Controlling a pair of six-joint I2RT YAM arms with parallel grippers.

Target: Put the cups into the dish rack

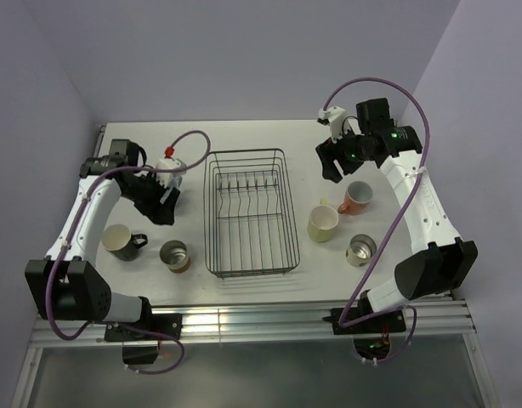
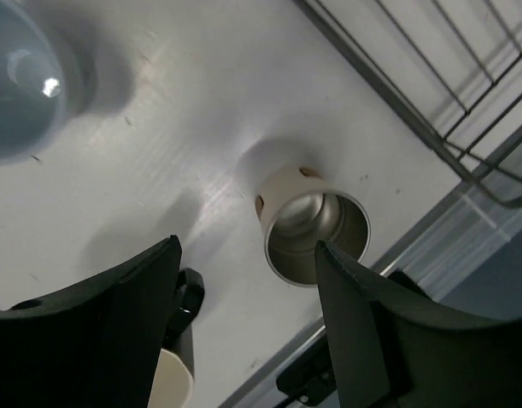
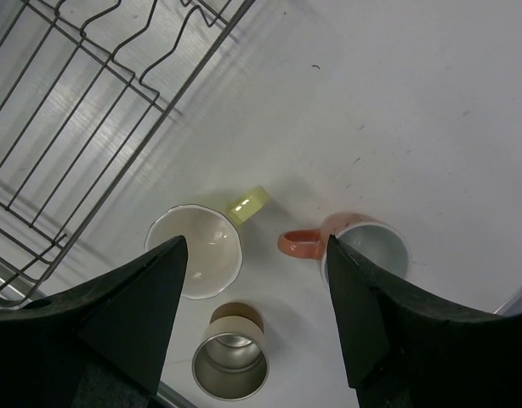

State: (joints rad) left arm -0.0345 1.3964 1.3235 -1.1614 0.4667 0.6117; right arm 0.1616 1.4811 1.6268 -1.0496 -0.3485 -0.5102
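Left gripper (image 2: 246, 253) parted, empty, tan tumbler (image 2: 316, 234) untouched at frame centre — right gripper (image 3: 256, 246) likewise spread, holding nothing

The top external camera looks steeply down from above and behind the arm bases. It takes in the whole worktop (image 1: 299, 170), with the dish rack (image 1: 248, 212) at its centre. The left wrist camera stares down between the fingers of the left gripper (image 2: 246, 251), close above a tan tumbler (image 2: 316, 238), with a dish rack corner at upper right. The right wrist camera sits higher over the pale yellow mug (image 3: 197, 251), with the dish rack at upper left.
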